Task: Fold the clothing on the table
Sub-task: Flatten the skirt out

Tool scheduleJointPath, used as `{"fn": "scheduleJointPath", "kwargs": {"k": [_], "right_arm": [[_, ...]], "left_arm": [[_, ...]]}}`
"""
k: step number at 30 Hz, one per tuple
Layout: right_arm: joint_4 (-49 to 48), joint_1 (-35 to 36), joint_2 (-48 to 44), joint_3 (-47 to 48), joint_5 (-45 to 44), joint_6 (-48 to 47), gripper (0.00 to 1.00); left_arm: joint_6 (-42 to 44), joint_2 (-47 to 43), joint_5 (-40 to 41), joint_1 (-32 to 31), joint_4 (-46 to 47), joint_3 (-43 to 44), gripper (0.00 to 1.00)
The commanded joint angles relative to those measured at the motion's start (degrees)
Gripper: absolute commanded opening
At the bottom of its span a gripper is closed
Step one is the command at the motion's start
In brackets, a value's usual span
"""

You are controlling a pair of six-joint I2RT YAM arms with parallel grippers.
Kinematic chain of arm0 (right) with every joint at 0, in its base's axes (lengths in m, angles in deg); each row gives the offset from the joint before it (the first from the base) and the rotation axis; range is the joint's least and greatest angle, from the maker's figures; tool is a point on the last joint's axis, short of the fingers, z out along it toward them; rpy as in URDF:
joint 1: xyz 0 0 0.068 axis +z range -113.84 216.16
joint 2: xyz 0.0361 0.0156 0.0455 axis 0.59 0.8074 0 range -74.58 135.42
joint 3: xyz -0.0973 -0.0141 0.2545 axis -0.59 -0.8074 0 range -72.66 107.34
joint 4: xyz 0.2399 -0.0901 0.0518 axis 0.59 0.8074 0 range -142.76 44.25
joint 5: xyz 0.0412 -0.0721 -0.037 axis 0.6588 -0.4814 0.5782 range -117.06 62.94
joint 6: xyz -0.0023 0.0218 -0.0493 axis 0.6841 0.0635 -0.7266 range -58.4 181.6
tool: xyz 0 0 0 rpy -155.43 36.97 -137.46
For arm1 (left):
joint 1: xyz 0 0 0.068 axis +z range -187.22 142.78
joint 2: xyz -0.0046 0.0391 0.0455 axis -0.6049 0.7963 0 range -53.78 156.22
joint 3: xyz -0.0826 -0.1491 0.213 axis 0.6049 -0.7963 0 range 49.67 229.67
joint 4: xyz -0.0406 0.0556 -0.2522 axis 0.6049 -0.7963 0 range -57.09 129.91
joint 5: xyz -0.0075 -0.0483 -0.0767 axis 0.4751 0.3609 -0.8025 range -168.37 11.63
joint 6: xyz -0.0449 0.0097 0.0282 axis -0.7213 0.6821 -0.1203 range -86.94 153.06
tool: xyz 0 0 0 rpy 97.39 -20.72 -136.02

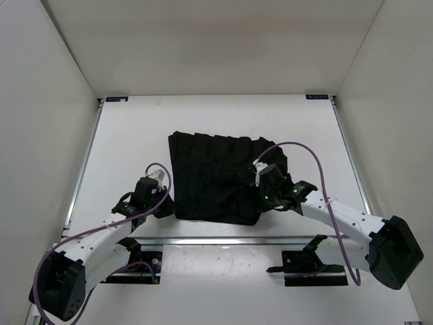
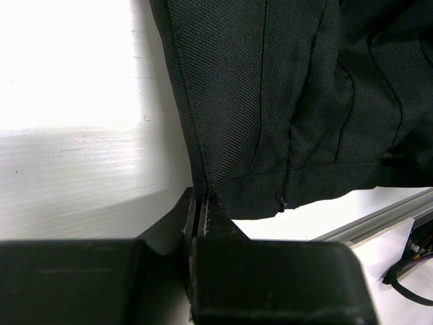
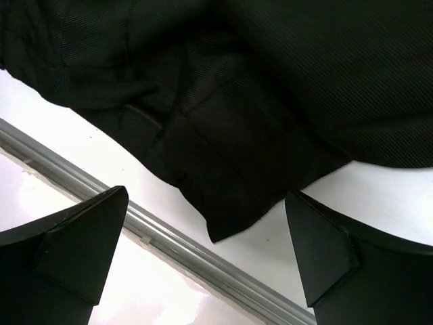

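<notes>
Across the middle of the table (image 1: 135, 135) in the overhead view lies the clothing (image 1: 216, 177), a black pleated spread with its near hem running just above the metal rail (image 1: 223, 240) at the lower part of the frame. The left gripper (image 2: 199, 215) is closed tight on the garment's lower left corner; its wrist view shows the two fingers pressed together with the hem's edge caught between them. That arm reaches in low from the lower left of the overhead frame, bent at the elbow, wrist level with the cloth. The right gripper (image 3: 206, 196) stands wide open and holds nothing. Its fingers (image 3: 81, 244) frame the lower right corner of the garment, which points down toward the rail, and the cloth there looks doubled over in layers. The right arm comes in from the lower right, forearm angled toward centre, wrist over the garment's right edge. I judge the work to be at the grasping stage of a fold, with one corner secured and the other not. The next move seems to call for the right gripper to drop onto that free corner and pinch all its layers, so both corners can rise together evenly.
</notes>
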Motion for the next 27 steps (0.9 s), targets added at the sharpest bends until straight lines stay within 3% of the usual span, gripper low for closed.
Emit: {"fn": "scheduleJointPath", "kwargs": {"k": [1,9,12,14,17,18,27], "right_arm": [[-3.7,2.3,2.5,4.3,-4.3,-0.2,0.99],[-5.5,5.3,12.9,7.0,-7.3,0.0,0.99],[-4.9,6.6,15.9,8.0,-8.8,0.0,0.83],[-4.1,7.1,17.0,8.7,-11.1,-0.1,0.65],[-3.1,6.4,15.8,8.8,-10.6,0.5,0.09],[-3.4,5.8,14.6,8.5,-9.6,0.0,0.00],[4.2,-1.4,-0.1,7.7,-6.4,-0.1,0.00]], "left_arm": [[-0.5,-0.8,0.6,-0.3,0.3,-0.3,0.00],[-0.8,-0.8,0.8,-0.4,1.2,-0.8,0.00],[-0.7,-0.8,0.4,-0.2,1.0,-0.8,0.00],[-0.1,-0.7,0.5,-0.2,1.4,-0.8,0.00],[-0.5,-0.2,0.3,0.0,1.4,-0.9,0.00],[-0.4,-0.2,0.5,-0.2,1.5,-0.6,0.00],[0.0,0.5,0.7,0.0,1.8,0.5,0.00]]}}
